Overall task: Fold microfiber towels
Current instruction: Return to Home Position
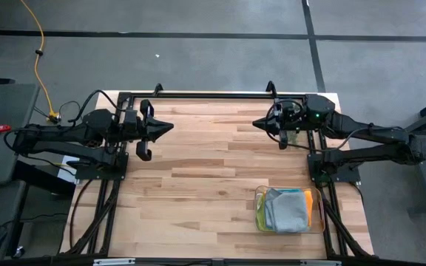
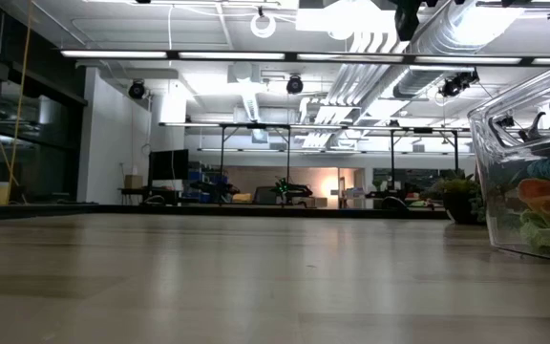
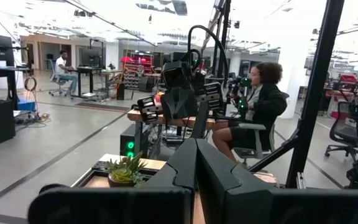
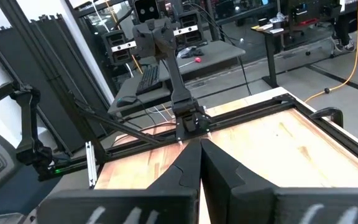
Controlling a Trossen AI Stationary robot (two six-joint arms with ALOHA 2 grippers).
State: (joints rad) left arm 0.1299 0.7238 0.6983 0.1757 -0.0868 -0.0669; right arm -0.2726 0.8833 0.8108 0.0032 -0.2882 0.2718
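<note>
— Where do we find the towels (image 1: 283, 207)?
— We see them stacked inside the clear tray (image 1: 319, 226), on the right side of the table (image 1: 198, 185), close to the right arm's base. The grey towel (image 1: 287, 212) lies on top. An orange towel (image 1: 310, 207) peeks out at one side and a yellow-green towel (image 1: 259, 210) at the other.
— And from table height?
— Through the tray wall we make out orange, teal and green layers.
— What about the arms?
— We see the left gripper (image 1: 167, 126) held above the table's left part, fingers pressed together and holding nothing. The right gripper (image 1: 258, 123) is opposite, also closed and empty. Their tips face each other, well apart.
</note>
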